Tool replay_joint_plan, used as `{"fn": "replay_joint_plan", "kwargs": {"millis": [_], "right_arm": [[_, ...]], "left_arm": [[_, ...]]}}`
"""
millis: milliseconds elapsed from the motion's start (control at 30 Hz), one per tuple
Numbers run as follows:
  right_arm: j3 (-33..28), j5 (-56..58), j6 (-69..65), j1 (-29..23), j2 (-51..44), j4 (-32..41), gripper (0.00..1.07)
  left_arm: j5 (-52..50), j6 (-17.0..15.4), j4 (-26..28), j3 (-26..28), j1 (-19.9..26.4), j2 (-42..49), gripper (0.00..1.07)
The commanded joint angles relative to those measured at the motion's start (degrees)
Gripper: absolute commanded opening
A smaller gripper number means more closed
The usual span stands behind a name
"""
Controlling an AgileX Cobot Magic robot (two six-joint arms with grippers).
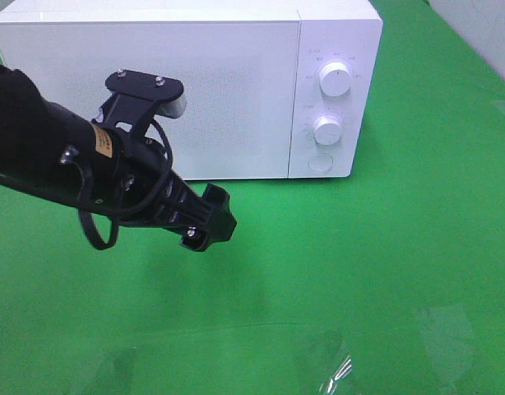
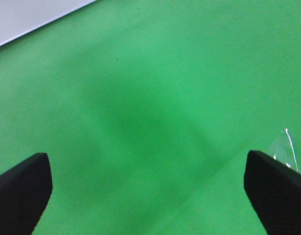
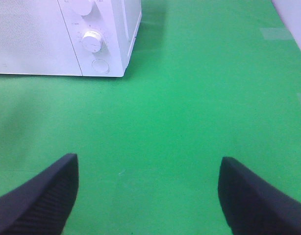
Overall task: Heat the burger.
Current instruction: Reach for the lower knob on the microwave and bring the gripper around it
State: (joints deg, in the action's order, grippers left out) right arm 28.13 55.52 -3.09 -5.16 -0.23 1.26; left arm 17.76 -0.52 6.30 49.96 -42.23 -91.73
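No burger in any view; impossible to tell whether shut away in the microwave (image 1: 187, 90) or somewhere beyond the pictures. Door (image 1: 145, 99) closed, opaque white, no glimpse of the inside. Two knobs (image 1: 335, 80) and a round button (image 1: 320, 162) on the panel, neither arm touching them. Hence, as a judgement only: either loaded and awaiting the timer, or not started at all. Left claw (image 2: 148, 169) spread wide and holding nothing, hanging over the left half of the desk (image 1: 384, 271) in front of the door, apart from it. Right claw (image 3: 148, 171) likewise wide and empty, over the right half, with the microwave's control end ahead and well apart. Desk covered in plain bright green, matte and smooth; microwave at the far edge, toward the far left corner. Scrap of clear film (image 1: 339, 374) by the near edge. Pale wall (image 1: 483, 29) past the far right corner; soft shadow on the green under the left arm.
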Motion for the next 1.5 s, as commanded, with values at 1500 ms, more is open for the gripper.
{"fn": "replay_joint_plan", "kwargs": {"millis": [1500], "right_arm": [[-0.1, -0.5, 0.1, 0.3, -1.4, 0.1, 0.75]], "left_arm": [[51.6, -6.2, -4.6, -8.4, 32.6, 55.7, 0.99]]}}
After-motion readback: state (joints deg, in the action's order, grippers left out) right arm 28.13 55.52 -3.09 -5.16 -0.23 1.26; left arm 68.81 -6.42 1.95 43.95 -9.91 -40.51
